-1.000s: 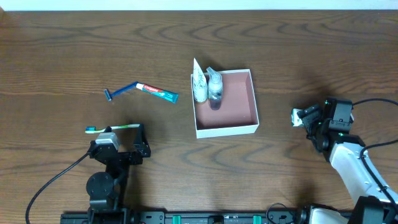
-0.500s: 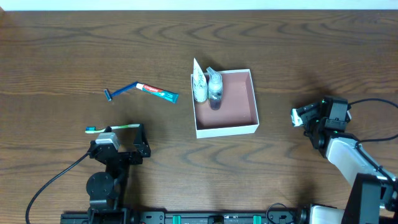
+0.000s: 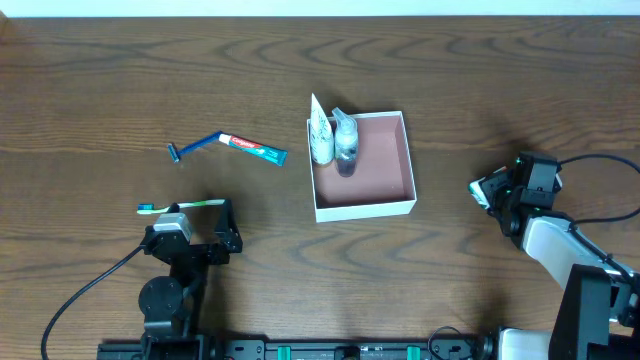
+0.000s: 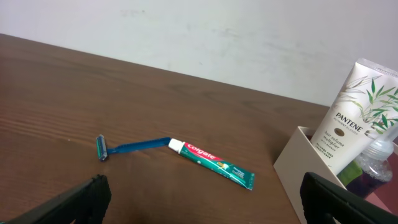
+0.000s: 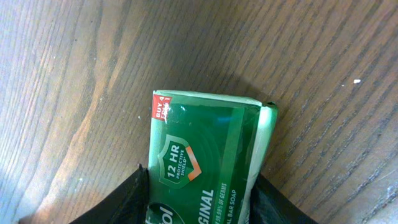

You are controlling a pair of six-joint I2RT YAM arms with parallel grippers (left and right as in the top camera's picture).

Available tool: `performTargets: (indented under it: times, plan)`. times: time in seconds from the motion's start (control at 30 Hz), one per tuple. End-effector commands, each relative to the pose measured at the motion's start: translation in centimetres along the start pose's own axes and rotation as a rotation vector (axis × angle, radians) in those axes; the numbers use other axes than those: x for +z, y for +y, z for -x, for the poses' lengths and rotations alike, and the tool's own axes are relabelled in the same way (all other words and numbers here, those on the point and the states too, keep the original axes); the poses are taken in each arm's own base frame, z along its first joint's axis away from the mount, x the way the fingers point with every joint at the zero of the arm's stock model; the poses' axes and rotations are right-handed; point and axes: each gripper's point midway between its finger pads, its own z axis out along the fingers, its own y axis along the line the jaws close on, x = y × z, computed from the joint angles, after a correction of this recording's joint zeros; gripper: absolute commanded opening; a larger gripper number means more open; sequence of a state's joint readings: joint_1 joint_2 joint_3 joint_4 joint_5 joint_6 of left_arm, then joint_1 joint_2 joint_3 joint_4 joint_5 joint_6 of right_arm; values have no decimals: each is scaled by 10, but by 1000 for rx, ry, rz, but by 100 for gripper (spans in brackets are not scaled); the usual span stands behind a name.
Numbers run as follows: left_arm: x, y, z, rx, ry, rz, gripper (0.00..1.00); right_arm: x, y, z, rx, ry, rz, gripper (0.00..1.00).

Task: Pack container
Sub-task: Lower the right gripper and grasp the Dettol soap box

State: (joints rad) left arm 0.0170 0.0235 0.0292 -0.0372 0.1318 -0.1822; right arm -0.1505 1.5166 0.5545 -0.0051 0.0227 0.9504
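The container (image 3: 406, 160), a square shallow white box with a pink-brown inside, stands mid-table. A white Pantene tube (image 3: 320, 135) and a small clear bottle (image 3: 346, 145) lean in its left side. In the left wrist view the container's corner (image 4: 305, 168), the tube (image 4: 357, 106) and the bottle (image 4: 376, 163) show at the right. My right gripper (image 3: 490, 190) is closing on a green soap carton (image 5: 205, 155) low over the table, right of the container. My left gripper (image 4: 205, 208) is open and empty at the front left.
A Colgate toothpaste tube (image 3: 255, 148) and a blue razor (image 3: 190, 147) lie left of the container; both also show in the left wrist view, the tube (image 4: 214, 163) and the razor (image 4: 124, 148). A green-and-white toothbrush (image 3: 180, 206) lies just in front of the left arm.
The right wrist has shifted slightly and its gripper has begun closing on the soap carton. The left arm and the items on the table have not moved.
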Motion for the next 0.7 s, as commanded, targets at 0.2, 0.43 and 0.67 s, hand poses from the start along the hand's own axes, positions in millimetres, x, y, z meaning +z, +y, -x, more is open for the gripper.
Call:
performTargets:
  times: [0.2, 0.43, 0.67]
  plan:
    - [2, 3, -17, 9, 47, 1, 98, 2, -31, -27, -184, 128, -104, 50]
    - [2, 3, -17, 9, 47, 1, 98, -8, -37, -39, -286, 243, -151, 44]
    - [2, 3, -17, 9, 47, 1, 98, -19, -25, -38, -355, 311, -149, 40]
